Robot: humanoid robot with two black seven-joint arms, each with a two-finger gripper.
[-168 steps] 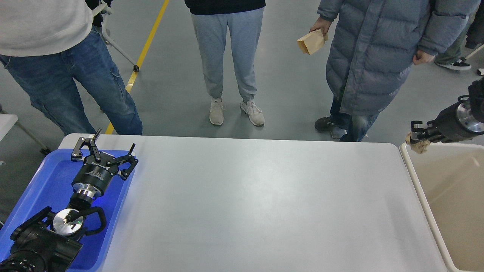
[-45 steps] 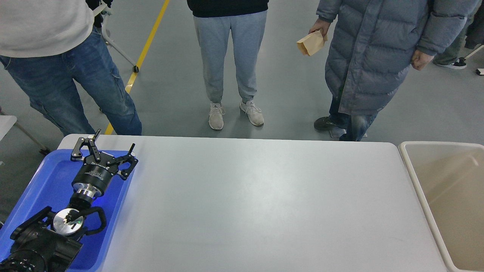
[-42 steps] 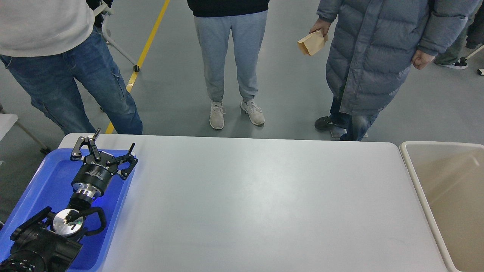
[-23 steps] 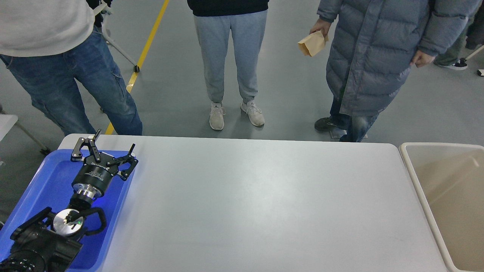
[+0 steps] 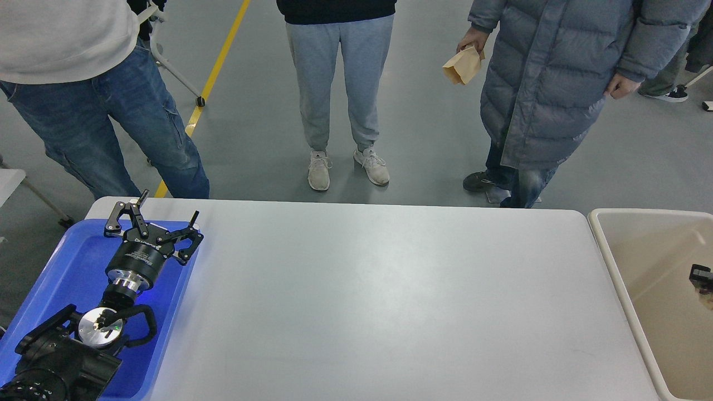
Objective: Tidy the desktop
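The left gripper [image 5: 153,225] is holding its fingers [image 5: 118,218] spread wide with nothing between them, hovering over the far end of the blue plastic tray [image 5: 61,267] at the worktop's left edge. That parked pose is probably keeping the arm clear of the work area while the other arm is busy. From there the black wrist and arm are running back toward the lower left corner, above the tray's floor.

At the right edge, only a small dark tip of the right gripper [image 5: 701,274] is showing, inside the beige bin [image 5: 615,267] that is standing just beside the worktop's right end. Something pale and brownish seems to be sitting at that tip, but too little is visible to tell whether the fingers are pinching it, pressed together or spread. Its position over the bin suggests a drop-off of rubbish.

The desktop [image 5: 379,301], the wide pale grey worktop, is filling the middle of the view between tray and bin, and no loose items are showing on it, so the tidying looks nearly finished.

Beyond the far edge, three people are standing on the grey floor; one in a puffer coat is holding a brown paper bag [image 5: 463,65].
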